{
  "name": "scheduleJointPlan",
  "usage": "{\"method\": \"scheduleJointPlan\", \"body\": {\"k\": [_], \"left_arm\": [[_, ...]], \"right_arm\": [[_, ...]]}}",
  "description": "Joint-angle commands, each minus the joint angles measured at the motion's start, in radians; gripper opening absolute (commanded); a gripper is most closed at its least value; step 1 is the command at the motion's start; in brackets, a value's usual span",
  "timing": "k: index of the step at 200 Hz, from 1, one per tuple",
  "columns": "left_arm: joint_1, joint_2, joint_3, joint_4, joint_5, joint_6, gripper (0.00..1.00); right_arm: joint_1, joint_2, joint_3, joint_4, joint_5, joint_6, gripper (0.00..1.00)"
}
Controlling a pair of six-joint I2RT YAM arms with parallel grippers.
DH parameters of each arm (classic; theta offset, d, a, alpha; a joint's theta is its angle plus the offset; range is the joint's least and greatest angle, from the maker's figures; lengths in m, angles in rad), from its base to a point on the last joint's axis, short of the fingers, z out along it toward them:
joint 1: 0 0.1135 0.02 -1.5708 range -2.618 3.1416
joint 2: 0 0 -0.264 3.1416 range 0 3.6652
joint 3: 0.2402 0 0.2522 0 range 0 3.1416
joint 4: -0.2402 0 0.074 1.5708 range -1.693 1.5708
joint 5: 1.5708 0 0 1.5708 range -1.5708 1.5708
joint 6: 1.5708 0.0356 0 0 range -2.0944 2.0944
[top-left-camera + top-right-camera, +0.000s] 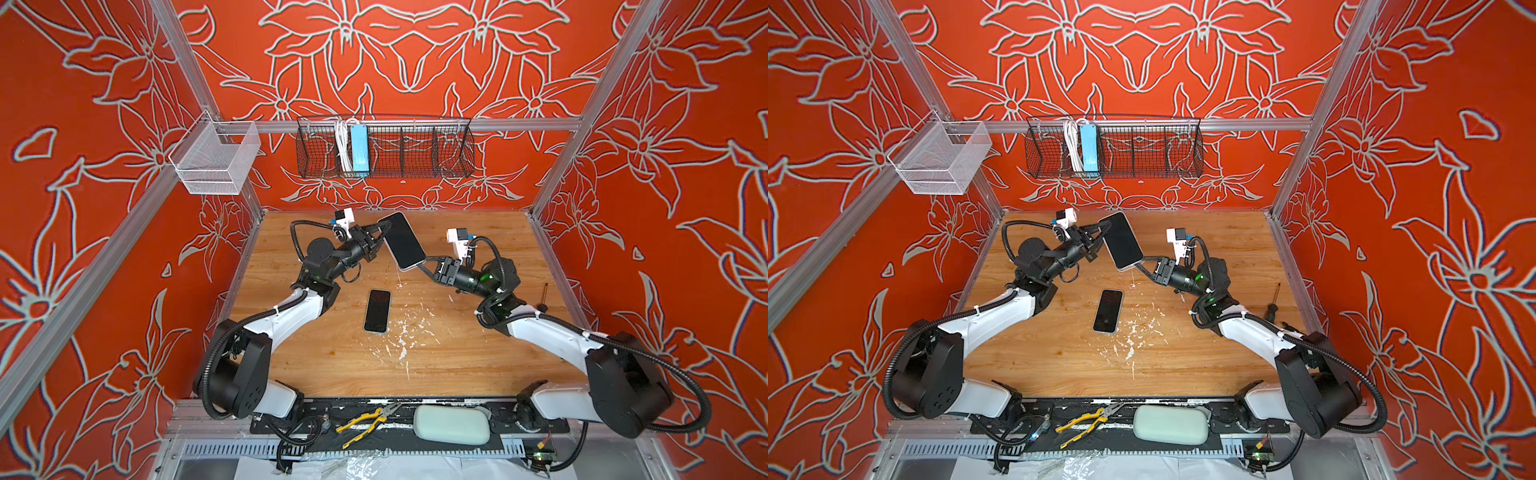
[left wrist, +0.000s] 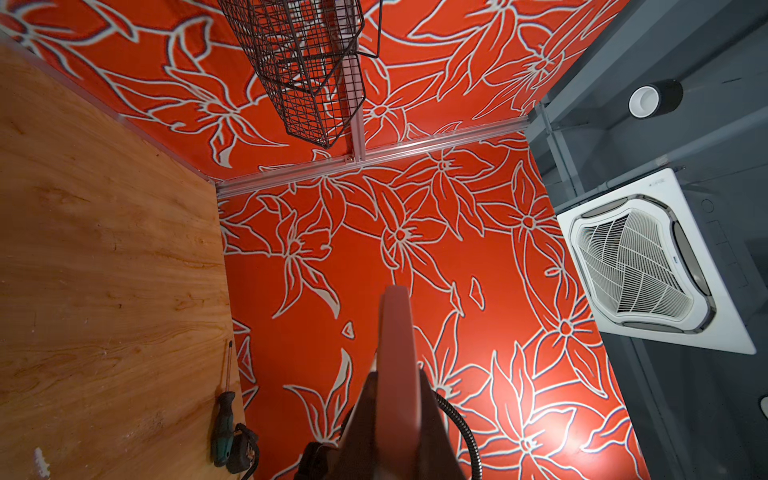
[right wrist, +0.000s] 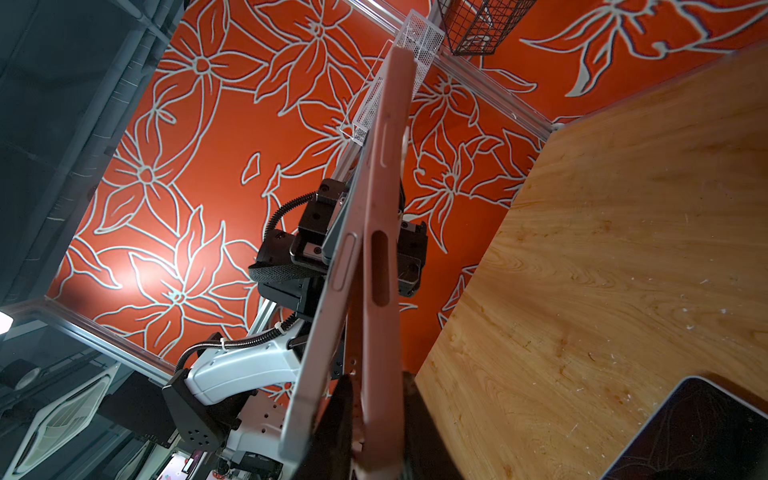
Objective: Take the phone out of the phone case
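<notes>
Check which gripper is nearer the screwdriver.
Right. The right gripper holds the raised case at its near end, toward the screwdriver by the right edge of the table; the left gripper grips the case's far side, farther away.

Both top views are bright, evenly lit from above and sharp at the middle; the arms throw only soft, faint shadows on the table (image 1: 415, 365); the wall (image 1: 83, 208) pattern stretches and softens toward the picture edges; the wrist views are dimmer, each with one pale glare patch on the wall; the phone case (image 2: 397, 374), close to the lens, is blurred.
</notes>
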Motion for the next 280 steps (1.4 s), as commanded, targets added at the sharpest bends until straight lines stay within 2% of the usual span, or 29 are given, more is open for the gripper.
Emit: {"method": "scheduleJointPlan", "body": {"k": [1, 18, 37, 84, 194, 230, 280], "left_arm": [[-0.002, -0.006, 0.005, 0.067, -0.002, -0.004, 0.0], [-0.002, -0.006, 0.001, 0.062, -0.002, 0.002, 0.01], [-0.002, -0.002, -0.005, 0.052, -0.002, 0.009, 0.08], [-0.006, 0.014, -0.01, 0.049, -0.002, 0.012, 0.32], [-0.039, 0.042, -0.003, 0.057, -0.011, 0.017, 0.64], [-0.054, 0.026, -0.019, 0.053, -0.026, 0.031, 0.8], [-0.077, 0.0, -0.048, 0.033, -0.053, 0.055, 0.85]], "right_arm": [[-0.004, -0.027, -0.009, 0.038, 0.022, 0.023, 0.2], [-0.004, -0.027, -0.013, 0.05, 0.03, 0.035, 0.18], [-0.003, -0.029, -0.027, 0.069, 0.059, 0.05, 0.16], [-0.001, -0.039, -0.052, 0.078, 0.112, 0.067, 0.13], [0.001, 0.008, -0.077, 0.235, 0.176, 0.205, 0.12], [0.002, 0.014, -0.058, 0.238, 0.179, 0.213, 0.11], [0.001, 0.078, -0.053, 0.344, 0.181, 0.266, 0.11]]}}
